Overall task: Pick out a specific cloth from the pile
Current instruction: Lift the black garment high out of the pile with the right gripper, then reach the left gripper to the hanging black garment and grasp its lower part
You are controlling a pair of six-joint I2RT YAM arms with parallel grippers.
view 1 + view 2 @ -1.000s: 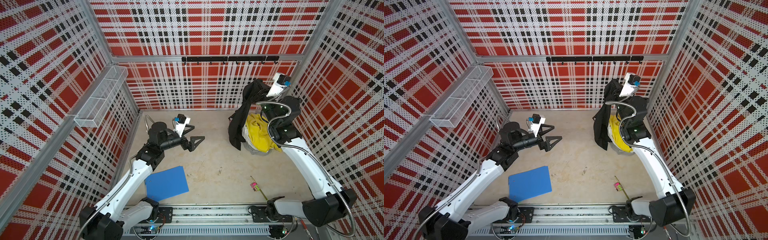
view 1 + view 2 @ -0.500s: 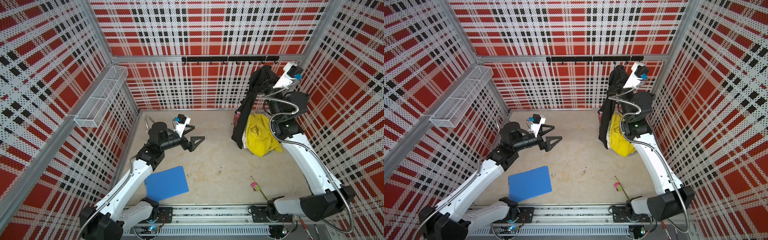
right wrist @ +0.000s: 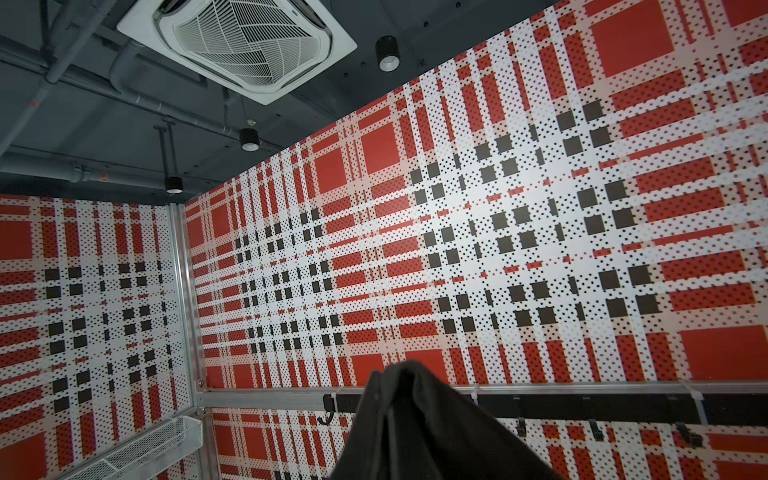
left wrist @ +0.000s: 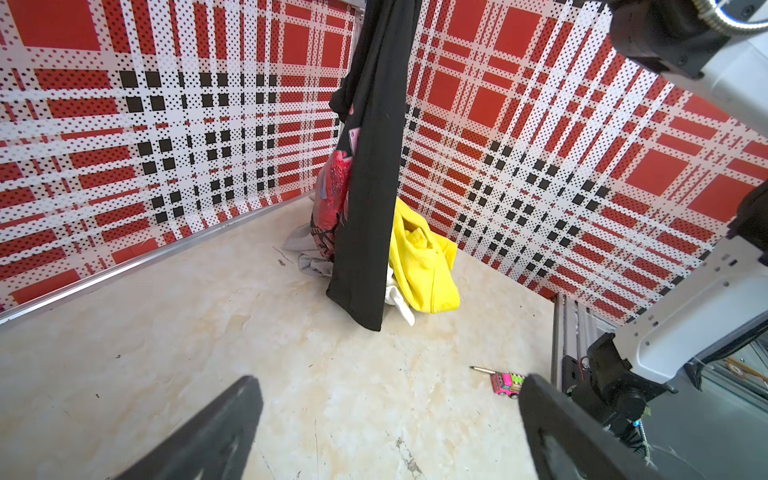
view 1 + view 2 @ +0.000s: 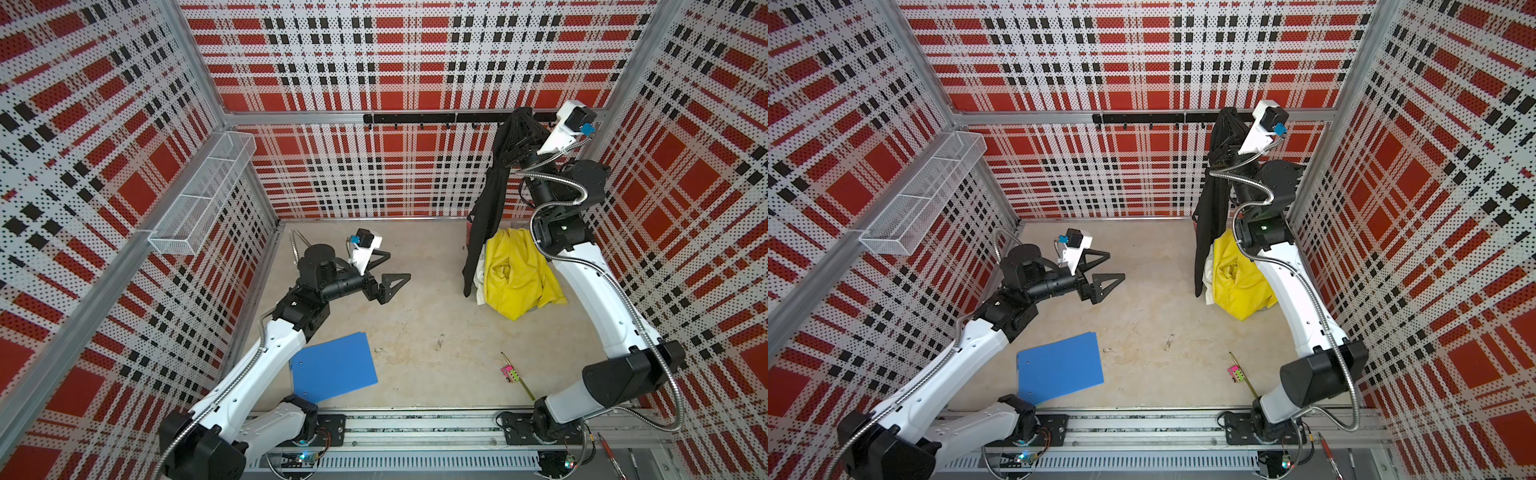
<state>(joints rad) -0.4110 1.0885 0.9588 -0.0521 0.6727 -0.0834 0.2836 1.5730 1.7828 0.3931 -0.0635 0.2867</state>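
The right gripper [image 5: 516, 132] is raised high near the back wall, level with the black hook rail [image 5: 432, 118], its jaws closed tight on the top of the cloth [image 5: 486, 216]. In the right wrist view the black fabric [image 3: 415, 428] drapes over the gripper and hides the fingers. From that hold the cloth hangs straight down as a long narrow black strip in both top views [image 5: 1212, 216]. Its lower end reaches bench level just beside the pile [image 5: 515, 278]; whether it touches the bench [image 5: 415, 324] cannot be told. The left wrist view shows the cloth [image 4: 370, 187] with a separate red, pink and blue printed piece behind it.

The pile sits in the back right corner of the bench, under the right arm. It is mostly a crumpled yellow cloth [image 4: 424, 257], with a white piece [image 4: 397, 299] at its front and a grey piece [image 4: 303, 253] behind the hanging strip.

The left gripper [image 5: 395, 267] hovers over the bench well apart from the pile, jaws spread wide and holding nothing, its fingers [image 4: 232, 415] pointed toward the cloth.

Nearer the front lie a blue folder [image 5: 332, 368] by the left arm and a small pink toy car [image 5: 510, 373] beside a thin pencil-like stick [image 5: 524, 384]. A white wire basket [image 5: 203, 195] hangs on the left wall.
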